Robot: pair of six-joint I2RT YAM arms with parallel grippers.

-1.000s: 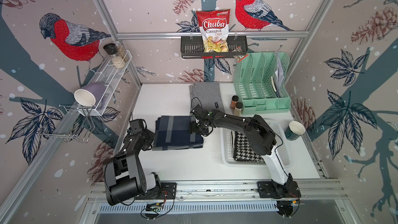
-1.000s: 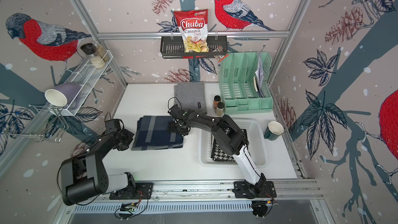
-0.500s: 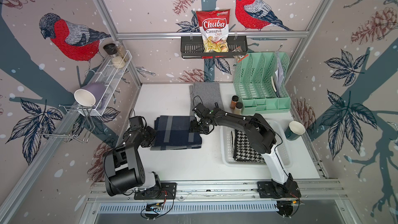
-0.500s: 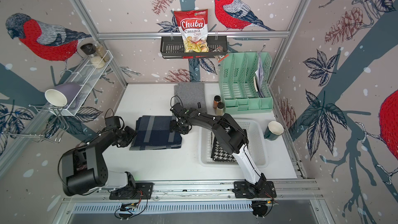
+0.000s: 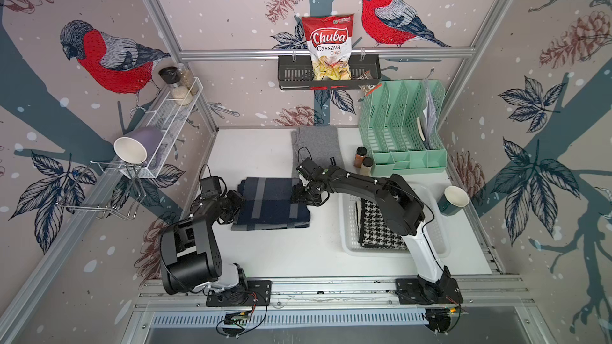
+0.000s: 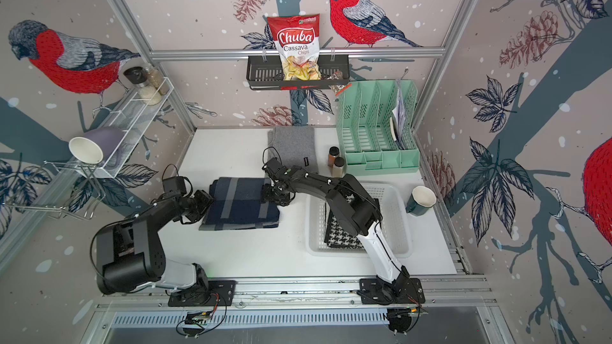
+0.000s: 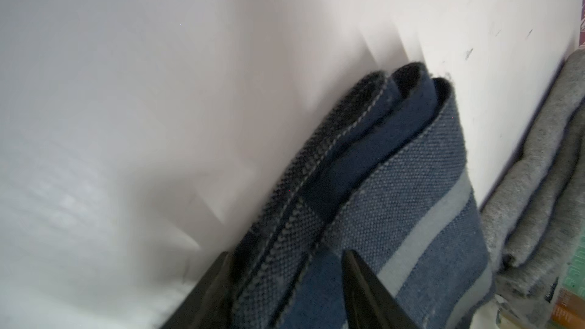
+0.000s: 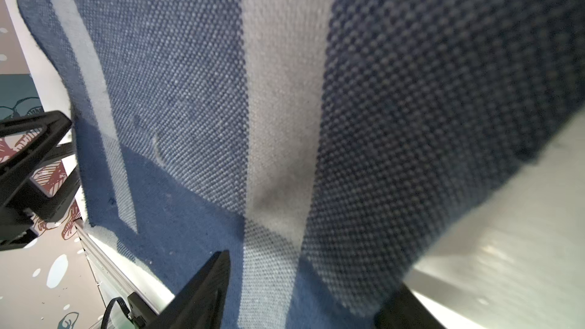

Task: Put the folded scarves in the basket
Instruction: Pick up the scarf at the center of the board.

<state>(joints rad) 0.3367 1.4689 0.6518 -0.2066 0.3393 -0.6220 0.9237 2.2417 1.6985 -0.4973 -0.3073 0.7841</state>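
**Scarf flanked on both edges, not yet lifted**

The main risk is the fold coming apart. The navy striped scarf (image 5: pixel 271 203) is a loose stack of several layers. In the left wrist view the left end effector (image 7: pixel 285 257) has its fingers spread around that stacked edge. If they close on the upper layers alone, the rest will probably sag and open on the lift. Uneven lifting by the two arms could skew or stretch the bundle. A low carry could catch it on the near rim of the basket (image 5: pixel 346 226). The right arm's own links hang over the basket, so the drop path looks cramped. A houndstooth cloth (image 5: pixel 372 228) already lies inside.

The scarf lies flat on the white surface (image 5: pixel 281 253), apart from the basket and to its left. The left end effector sits at its left edge and the right end effector (image 5: pixel 303 195) at its right edge. In the right wrist view the right fingers stand apart with cloth between them. Whether they are pinching it, I cannot tell.
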